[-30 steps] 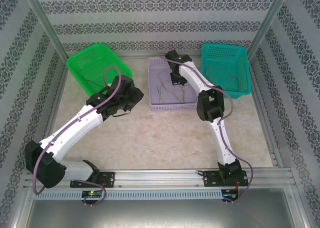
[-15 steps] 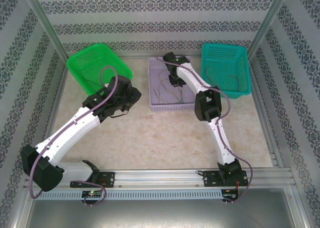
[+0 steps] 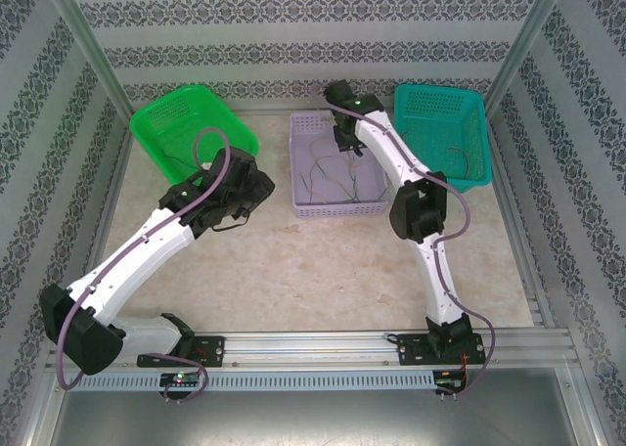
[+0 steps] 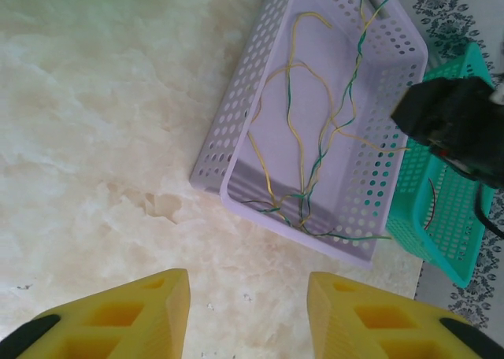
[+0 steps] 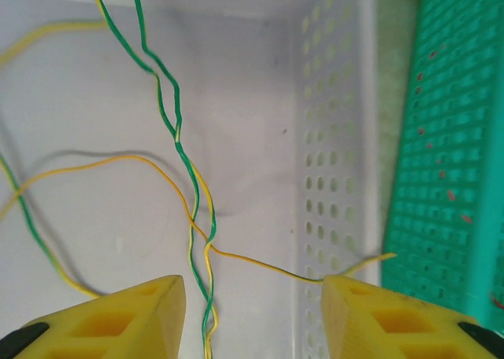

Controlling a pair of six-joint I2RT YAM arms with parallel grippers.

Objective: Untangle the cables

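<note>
The cables (image 3: pixel 328 172) lie tangled in the lavender basket (image 3: pixel 337 209): thin green, yellow and orange wires (image 4: pixel 303 162). My right gripper (image 3: pixel 344 143) hangs open over the basket's far right part. In the right wrist view a twisted green-and-yellow pair (image 5: pixel 189 178) runs down between its fingers (image 5: pixel 118 320). An orange-yellow wire (image 5: pixel 260 263) crosses that pair and reaches the right finger by the basket wall (image 5: pixel 331 138). My left gripper (image 3: pixel 256 190) is open over the bare table, left of the basket, with nothing between its fingers (image 4: pixel 126 320).
A green basket (image 3: pixel 181 123) at the back left holds a dark wire. A teal basket (image 3: pixel 440 133) at the back right, close beside the lavender one (image 4: pixel 429 217), holds another thin wire (image 3: pixel 455 155). Metal frame posts and patterned walls ring the table.
My right gripper has moved toward the far end of the lavender basket, and its elbow has swung right. The left arm has drawn back a little to the left.
</note>
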